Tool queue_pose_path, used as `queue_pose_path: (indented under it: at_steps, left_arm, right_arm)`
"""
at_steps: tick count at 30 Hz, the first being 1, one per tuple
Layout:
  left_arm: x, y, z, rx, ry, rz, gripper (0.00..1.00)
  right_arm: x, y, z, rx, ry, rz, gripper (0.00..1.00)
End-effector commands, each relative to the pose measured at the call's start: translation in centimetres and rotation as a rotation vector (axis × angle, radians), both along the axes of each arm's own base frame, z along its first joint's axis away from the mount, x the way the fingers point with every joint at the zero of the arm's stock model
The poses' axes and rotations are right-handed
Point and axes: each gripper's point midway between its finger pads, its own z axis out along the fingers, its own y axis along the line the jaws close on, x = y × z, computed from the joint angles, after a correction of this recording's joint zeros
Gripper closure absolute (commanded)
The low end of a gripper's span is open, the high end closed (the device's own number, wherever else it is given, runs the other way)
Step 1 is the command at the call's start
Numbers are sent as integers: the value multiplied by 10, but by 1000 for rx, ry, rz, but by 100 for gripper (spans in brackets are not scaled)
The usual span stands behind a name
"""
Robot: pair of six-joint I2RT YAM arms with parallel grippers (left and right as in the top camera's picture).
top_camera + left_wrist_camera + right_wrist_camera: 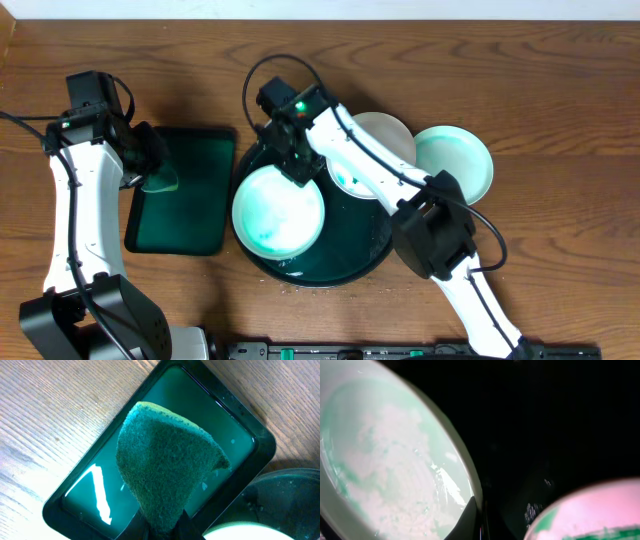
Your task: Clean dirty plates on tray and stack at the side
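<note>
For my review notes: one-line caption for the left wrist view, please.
Left gripper holds a green sponge over the rectangular dark green tray.

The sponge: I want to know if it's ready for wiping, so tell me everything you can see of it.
The sponge shows a dark green, coarse scouring face with a thin yellow-green layer along its top edge. The left gripper is shut on its narrow end, pinching it into a fan. It hangs over the wet green tray; contact cannot be told.
</note>
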Motion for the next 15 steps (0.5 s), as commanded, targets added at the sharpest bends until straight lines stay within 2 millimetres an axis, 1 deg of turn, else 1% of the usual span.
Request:
queue_pose_path:
  at_steps: [1, 2, 4, 5, 7, 8, 10, 11, 12, 13, 14, 15]
  left_arm:
    - [-1, 1, 1, 0, -1, 7, 93]
    - [-1, 1, 0, 0, 2, 7, 93]
    - [-2, 0, 0, -2, 6, 7, 93]
    - [-3, 0, 0, -3, 11, 7, 93]
    - [-6, -1, -1, -7, 21, 7, 93]
    - [-9, -3, -2, -17, 33, 13, 93]
    - [-13, -6, -3, -36, 47, 34, 93]
    - [-14, -10, -4, -52, 54, 37, 93]
    - [-13, -22, -5, -77, 60, 15, 93]
    - [-14, -29, -5, -86, 66, 7, 93]
    - [-14, -43, -7, -96, 79, -17, 93]
    - [-15, -52, -9, -100, 88, -33, 93]
  right_arm:
    - [9, -16, 9, 2, 47, -245, 99]
    - [11, -21, 4, -7, 61, -300, 99]
    - [15, -25, -6, -10, 66, -339, 99]
    - [16, -30, -15, -29, 65, -384, 99]
    - [11, -34, -30, -49, 82, -417, 99]
    - [6, -38, -41, -63, 102, -440, 99]
    - [-2, -37, -50, -57, 141, -449, 99]
    - [-9, -33, -56, -41, 175, -446, 99]
    - [-15, -30, -63, -24, 211, -462, 99]
    - [-18, -30, -67, -19, 222, -468, 99]
    - [-19, -31, -70, -16, 232, -474, 99]
    - [-18, -32, -70, -16, 233, -478, 99]
